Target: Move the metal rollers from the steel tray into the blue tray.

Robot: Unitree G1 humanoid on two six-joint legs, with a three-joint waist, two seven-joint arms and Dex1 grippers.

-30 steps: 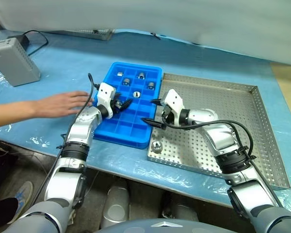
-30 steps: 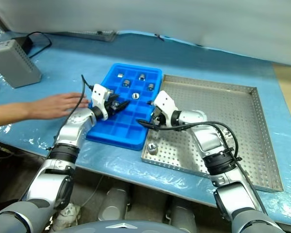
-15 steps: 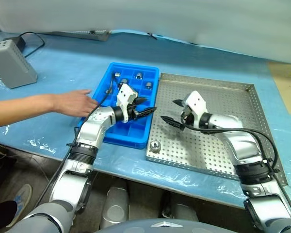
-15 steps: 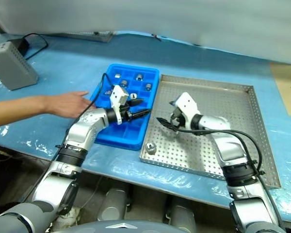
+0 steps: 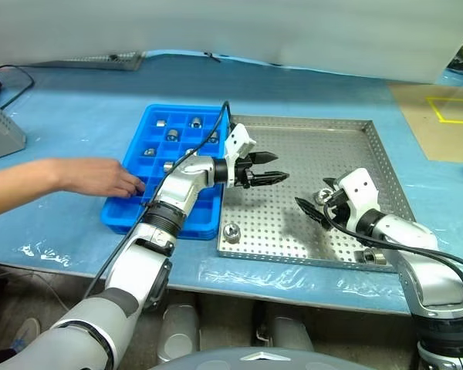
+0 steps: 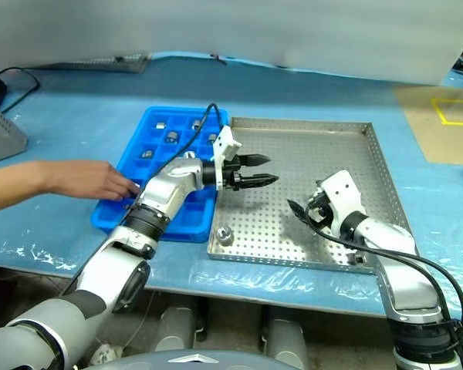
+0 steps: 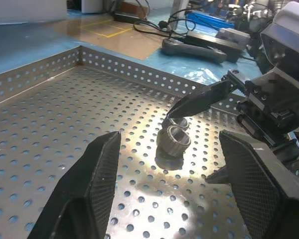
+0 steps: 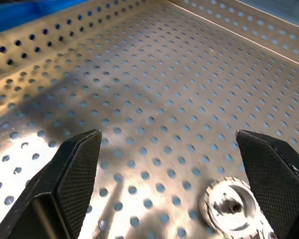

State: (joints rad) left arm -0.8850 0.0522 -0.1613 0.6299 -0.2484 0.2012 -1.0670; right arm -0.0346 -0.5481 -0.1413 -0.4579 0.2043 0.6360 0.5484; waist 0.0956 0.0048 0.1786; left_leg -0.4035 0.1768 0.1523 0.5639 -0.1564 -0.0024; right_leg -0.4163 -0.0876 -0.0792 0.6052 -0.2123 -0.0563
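On the far left, a person's hand point(image 5: 100, 176) rests against the blue tray point(image 5: 123, 206), whose far compartments already hold several metal rollers point(image 5: 172, 135); keep your arms clear of it. Just right of that, over the steel tray point(image 5: 309, 135), the left gripper point(image 5: 272, 168) points level toward the right with its fingers parted and nothing between them. One roller point(image 5: 231, 232) sits at the tray's near left corner, another point(image 7: 172, 137) lies farther right beside the right gripper point(image 5: 316, 205), whose fingers are spread wide and empty. You'd do best, I judge, to lower that right gripper squarely over the roller next to it, straddle it, then close. A further piece near the tray's near right rim is hard to identify, and part of the blue tray's compartments lie hidden behind the left arm.
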